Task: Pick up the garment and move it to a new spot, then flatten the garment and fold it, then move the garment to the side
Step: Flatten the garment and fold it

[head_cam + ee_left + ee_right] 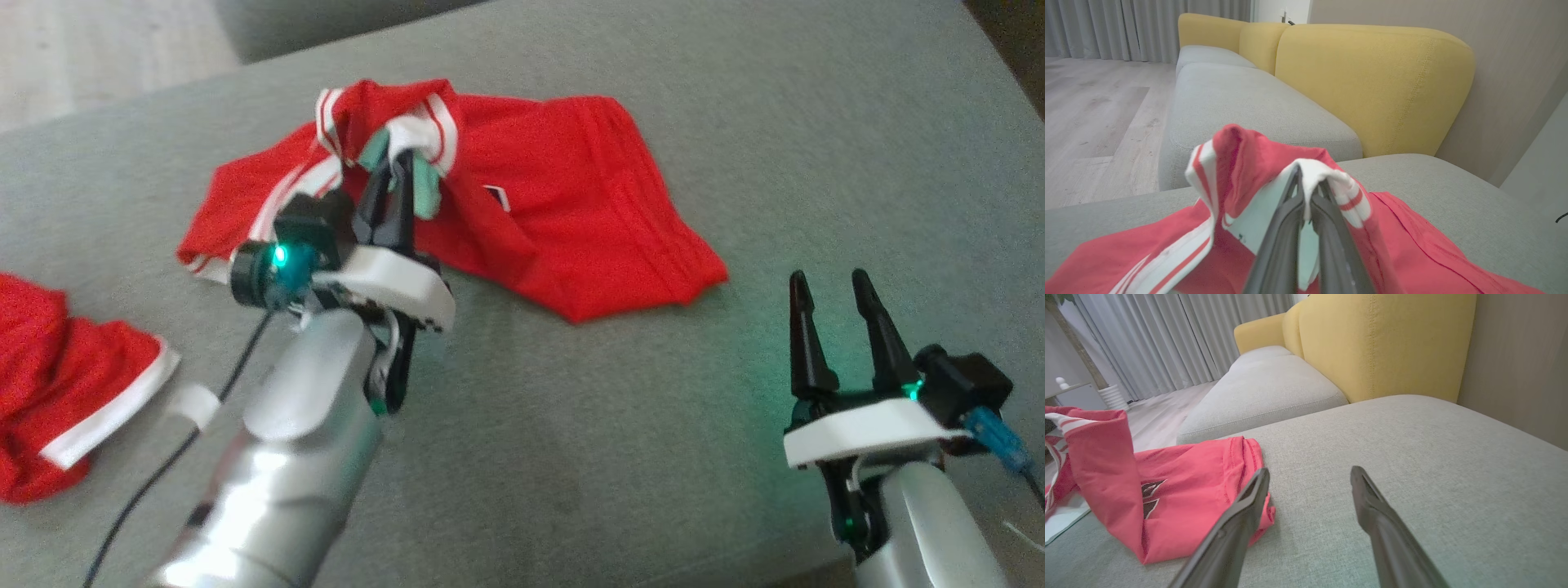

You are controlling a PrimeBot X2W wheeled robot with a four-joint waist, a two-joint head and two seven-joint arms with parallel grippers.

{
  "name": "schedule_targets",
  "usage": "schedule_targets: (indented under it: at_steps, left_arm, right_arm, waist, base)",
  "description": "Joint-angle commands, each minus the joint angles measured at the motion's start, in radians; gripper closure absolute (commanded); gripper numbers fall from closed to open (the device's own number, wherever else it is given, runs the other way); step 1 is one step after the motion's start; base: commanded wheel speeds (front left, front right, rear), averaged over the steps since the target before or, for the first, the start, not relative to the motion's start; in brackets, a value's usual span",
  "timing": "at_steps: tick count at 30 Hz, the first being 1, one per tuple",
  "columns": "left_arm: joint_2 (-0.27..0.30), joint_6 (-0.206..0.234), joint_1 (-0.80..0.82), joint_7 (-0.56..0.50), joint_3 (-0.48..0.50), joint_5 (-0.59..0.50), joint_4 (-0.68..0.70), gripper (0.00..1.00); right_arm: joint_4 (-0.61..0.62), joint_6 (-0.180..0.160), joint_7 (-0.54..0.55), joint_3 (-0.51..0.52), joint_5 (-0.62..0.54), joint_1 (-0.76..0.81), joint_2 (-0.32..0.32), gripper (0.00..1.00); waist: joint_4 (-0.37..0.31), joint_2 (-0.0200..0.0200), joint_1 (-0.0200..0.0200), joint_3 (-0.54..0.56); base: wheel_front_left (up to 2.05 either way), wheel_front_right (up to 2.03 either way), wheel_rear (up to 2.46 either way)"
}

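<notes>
Grey sofa seat (pixel 571 457) w/ yellow backrest (pixel 1372 81) behind. On the left gripper (pixel 400 171) the jaws are together, clamped on the white-trimmed edge of the red garment (pixel 571 220), which is bunched and raised at the tips. Rest of it lies on the seat, long axis running from those jaws rightward toward the right gripper (pixel 829 282). Its jaws stand apart w/ nothing btwn them, free hem near, to their left. Left arm is nearer, so the carry is prob. its job. Second red garment (pixel 57 392) lies left of the left jaws, apart.
</notes>
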State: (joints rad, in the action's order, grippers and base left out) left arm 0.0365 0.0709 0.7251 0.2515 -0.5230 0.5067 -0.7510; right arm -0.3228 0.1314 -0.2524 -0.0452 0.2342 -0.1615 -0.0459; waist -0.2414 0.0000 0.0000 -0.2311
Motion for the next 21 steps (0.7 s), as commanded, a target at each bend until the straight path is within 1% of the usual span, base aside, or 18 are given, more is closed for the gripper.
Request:
schedule_targets:
  at_steps: [1,3,4,8,12,15,21]
  left_arm:
    - [0.016,0.004,-0.025,0.01,0.018,-0.016,0.062,1.0]
    - [0.024,0.002,-0.059,0.01,0.014,-0.024,0.101,1.0]
    - [0.024,0.002,-0.059,0.01,0.014,-0.024,0.101,1.0]
    - [0.052,0.009,-0.121,0.01,0.011,-0.033,0.18,1.0]
    - [0.099,0.022,-0.187,-0.011,0.005,-0.039,0.263,1.0]
    - [0.151,0.021,-0.243,-0.068,-0.024,-0.057,0.327,1.0]
    - [0.291,0.033,-0.327,-0.207,-0.101,-0.143,0.507,1.0]
  right_arm:
    - [0.02,-0.001,-0.009,-0.012,-0.013,0.011,-0.004,0.0]
    - [0.013,-0.001,-0.009,-0.009,-0.02,0.019,-0.004,0.0]
    - [0.013,-0.001,-0.009,-0.009,-0.02,0.019,-0.004,0.0]
    - [-0.001,-0.001,-0.009,-0.004,-0.031,0.03,-0.004,0.0]
    - [-0.013,-0.001,-0.009,-0.006,-0.035,0.036,-0.004,0.0]
    - [-0.018,-0.001,-0.009,-0.006,-0.032,0.038,-0.004,0.0]
    - [-0.018,-0.001,-0.009,0.006,-0.022,0.039,-0.004,0.0]
  waist:
    - [0.059,0.0,0.0,0.043]
    - [0.092,0.0,0.0,0.06]
    - [0.092,0.0,0.0,0.06]
    - [0.159,0.0,0.0,0.087]
    - [0.209,0.0,0.0,0.107]
    - [0.237,0.0,0.0,0.119]
    - [0.276,0.0,0.0,0.123]
  base:
    - [0.0,0.0,0.0]
    - [0.0,0.0,0.0]
    - [0.0,0.0,0.0]
    - [0.0,0.0,0.0]
    - [0.0,0.0,0.0]
    - [0.0,0.0,0.0]
    - [0.0,0.0,0.0]
